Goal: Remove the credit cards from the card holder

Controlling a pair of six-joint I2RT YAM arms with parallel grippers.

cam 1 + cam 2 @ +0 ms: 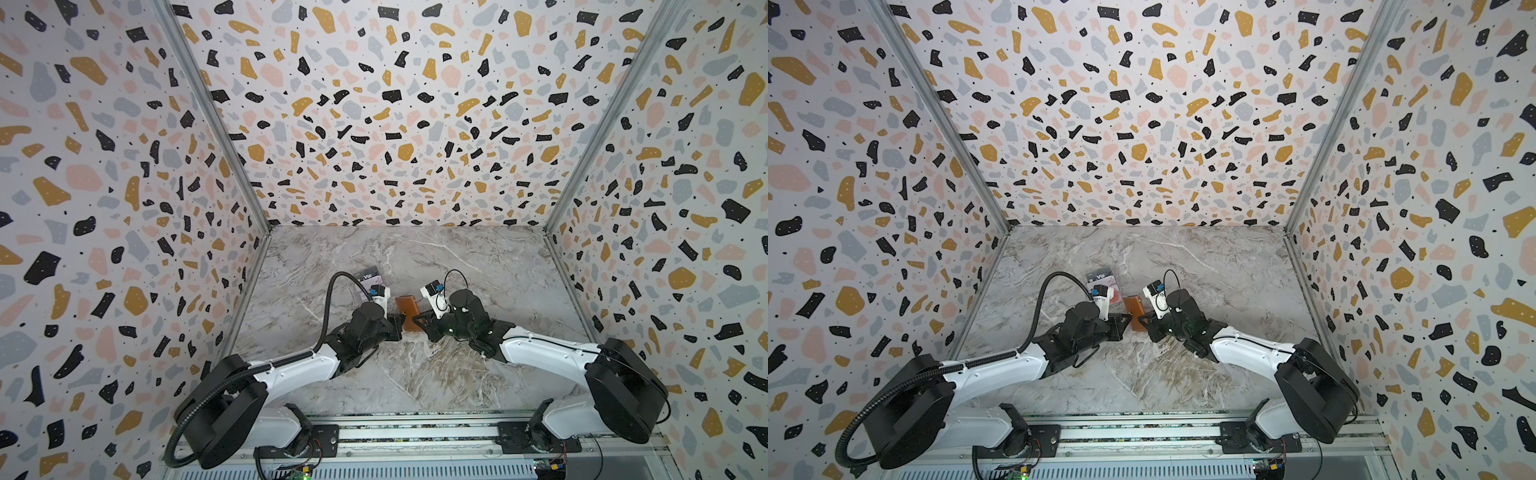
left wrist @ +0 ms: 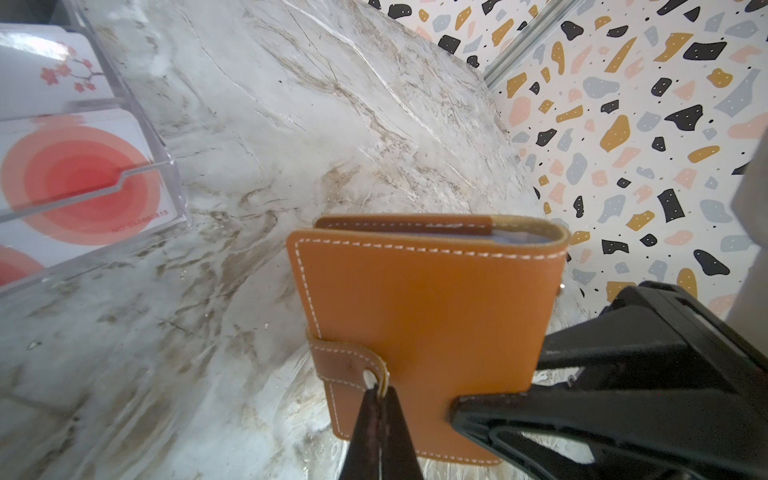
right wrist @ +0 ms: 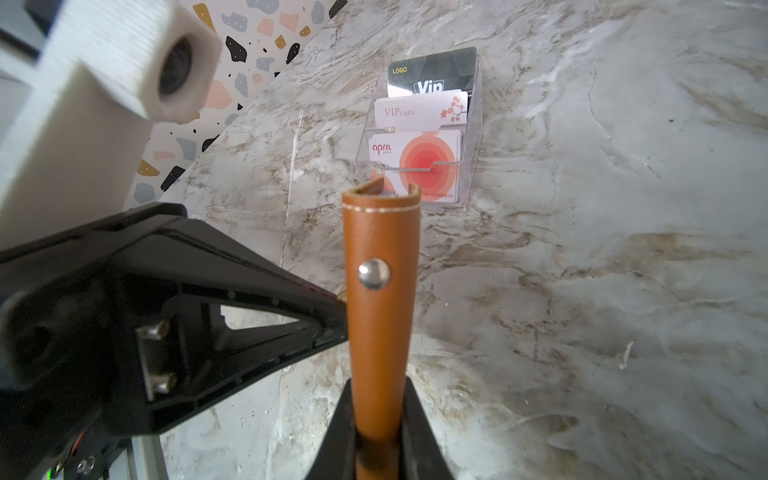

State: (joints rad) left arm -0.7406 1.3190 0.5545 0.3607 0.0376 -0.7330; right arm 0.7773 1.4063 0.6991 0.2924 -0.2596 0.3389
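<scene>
Brown card holder is held over the middle of the table between both arms, folded closed, so whatever's inside can't be seen. Right jaws are clamped over its covers by the spine, left jaws are pinched tight on the tip of the snap strap. Near it, toward the back left, sits a clear plastic case with credit cards in its tiers

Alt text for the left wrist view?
A closed tan leather card holder is gripped by both tools: the left tool pinches its snap tab, the right tool clamps the spine edge. Beside it on the marble table, a clear plastic case holds white cards with red circles.
</scene>
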